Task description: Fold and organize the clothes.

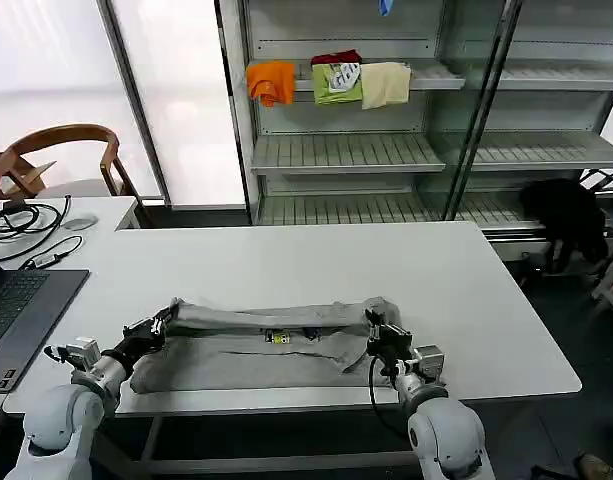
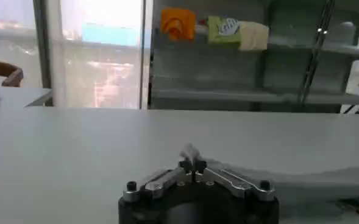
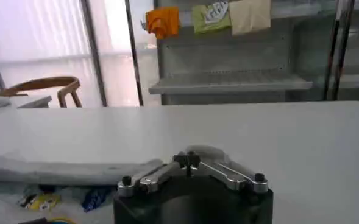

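A light grey shirt (image 1: 266, 345) lies folded over along its length near the front edge of the white table (image 1: 316, 265), with a small multicoloured print (image 1: 278, 338) at its middle. My left gripper (image 1: 166, 318) is shut on the shirt's left end; in the left wrist view the gripper (image 2: 192, 164) pinches a bit of grey cloth (image 2: 301, 182). My right gripper (image 1: 374, 322) is shut on the shirt's right end. The right wrist view shows this gripper (image 3: 186, 159) closed on a grey fold (image 3: 75, 172), with the print (image 3: 42, 201) below it.
A laptop (image 1: 16, 315), a mouse (image 1: 79, 222) and cables (image 1: 21, 220) sit on the desk at left, beside a wooden chair (image 1: 56, 150). Behind the table a shelf unit (image 1: 386, 150) holds orange, green and cream folded garments (image 1: 336, 82). A black bundle (image 1: 566, 215) rests far right.
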